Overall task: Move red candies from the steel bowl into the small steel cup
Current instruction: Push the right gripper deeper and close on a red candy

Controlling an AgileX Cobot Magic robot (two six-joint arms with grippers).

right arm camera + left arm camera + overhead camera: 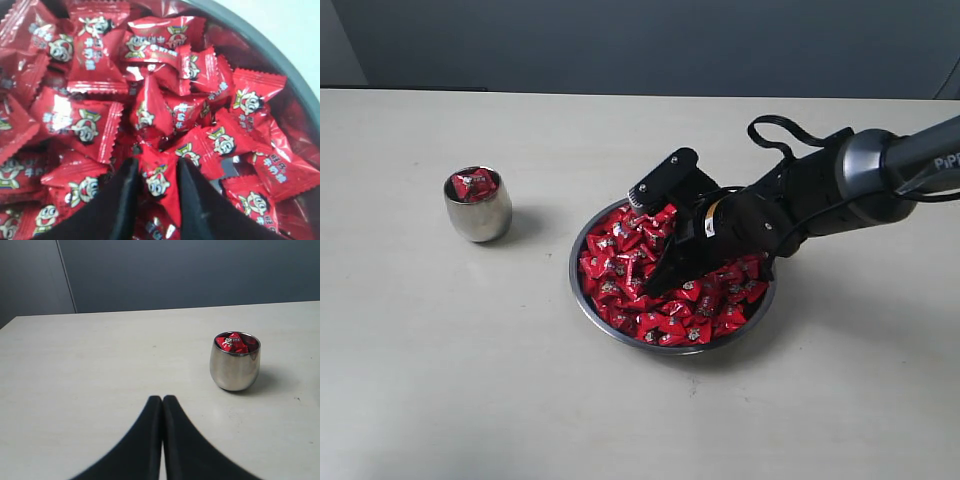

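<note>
The steel bowl [620,338] sits right of centre, heaped with red candies [620,268]. My right gripper [658,280] reaches down into the heap from the right. In the right wrist view its black fingers [125,195] press both sides of one red candy [159,182] that still lies in the pile, the gripper [157,167] still closing on it. The bowl's rim [260,45] curves past on one side. The small steel cup [477,215] stands upright at the left with red candies [473,184] inside. My left gripper [162,399] is shut and empty, short of the cup [234,367].
The pale table [440,380] stretches around both vessels, with a grey wall [620,40] behind its far edge. A black cable loop [780,135] arches over the right arm's wrist.
</note>
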